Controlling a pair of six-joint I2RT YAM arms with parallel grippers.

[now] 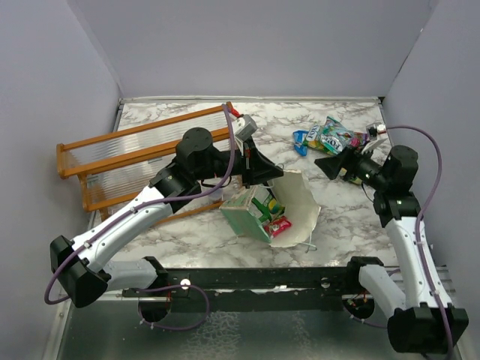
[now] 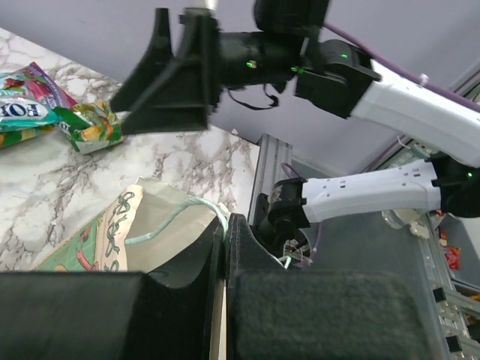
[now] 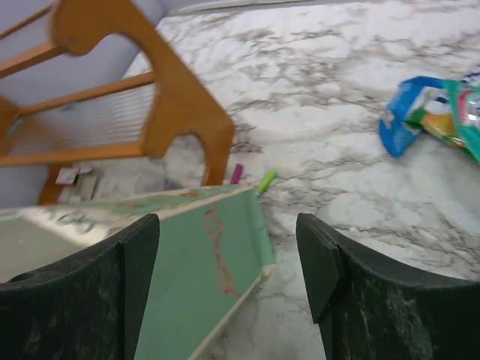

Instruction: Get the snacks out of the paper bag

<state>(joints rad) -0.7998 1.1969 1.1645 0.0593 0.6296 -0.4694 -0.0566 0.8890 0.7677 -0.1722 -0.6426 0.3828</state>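
Left gripper (image 2: 226, 225) first: we had it pinched shut on the cord handle of the bag (image 1: 246, 215), the thin cord caught between its two fingers. There was one bag, and it lay tipped on its side in the middle of the table (image 1: 187, 118), cream inside facing the right arm. In its mouth we counted two snacks, a green snack (image 1: 266, 204) and, nearer the lip, a red snack (image 1: 279, 225). Whether more sat behind them, we couldn't tell.

Over to the right gripper (image 3: 226, 223): it was spread wide with nothing between the fingers, out at the far right of the table and pointed back at the bag. Just beside its fingertips lay a small green packet (image 2: 90, 127); touching or not, we couldn't say. Beyond that was the loose pile. We picked out a teal packet (image 1: 330, 136) and a blue packet (image 1: 301, 140) for sure, with a purple edge behind the teal. So at least three packets lay out of the bag, well apart from it.

On the left stood one orange rack (image 1: 135, 154). By its foot we counted two pens, a pink pen (image 3: 237, 174) and a green pen (image 3: 266, 181), side by side.
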